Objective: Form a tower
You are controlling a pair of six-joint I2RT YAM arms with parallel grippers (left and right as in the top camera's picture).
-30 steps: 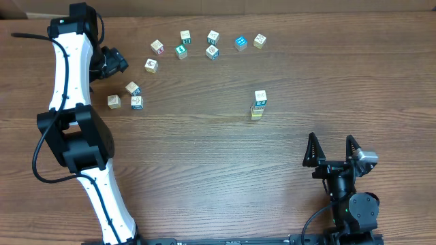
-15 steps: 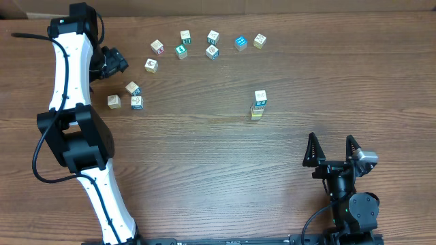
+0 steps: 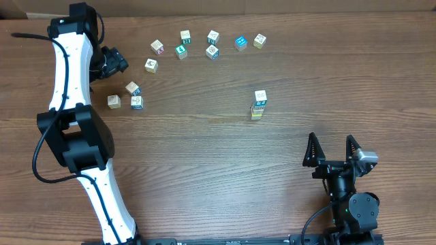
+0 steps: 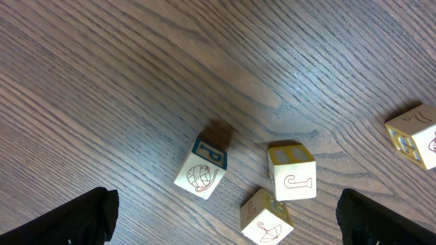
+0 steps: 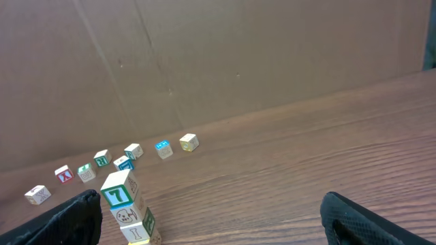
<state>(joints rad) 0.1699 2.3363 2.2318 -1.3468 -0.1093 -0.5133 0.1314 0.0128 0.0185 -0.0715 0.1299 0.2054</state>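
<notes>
The tower [image 3: 258, 105] stands right of the table's centre, a slim column of several picture cubes. In the right wrist view the tower [image 5: 128, 207] is at lower left, a green 7 on its top cube. My right gripper [image 3: 331, 139] is open near the front edge, well short of the column and holding nothing. In its own view the right gripper [image 5: 221, 224] has the tower just inside its left finger. My left gripper [image 3: 113, 62] hovers open at the far left. Below the left gripper [image 4: 228, 223] lie three loose cubes: yarn-ball [image 4: 201, 168], cane [image 4: 293, 172], umbrella [image 4: 266, 216].
Several single cubes [image 3: 212, 52] lie in a loose arc along the back of the table, with three more [image 3: 132, 88] at the left. A brown cardboard wall [image 5: 218, 61] rises behind the table. Another cube [image 4: 415, 135] sits at the right edge of the left wrist view.
</notes>
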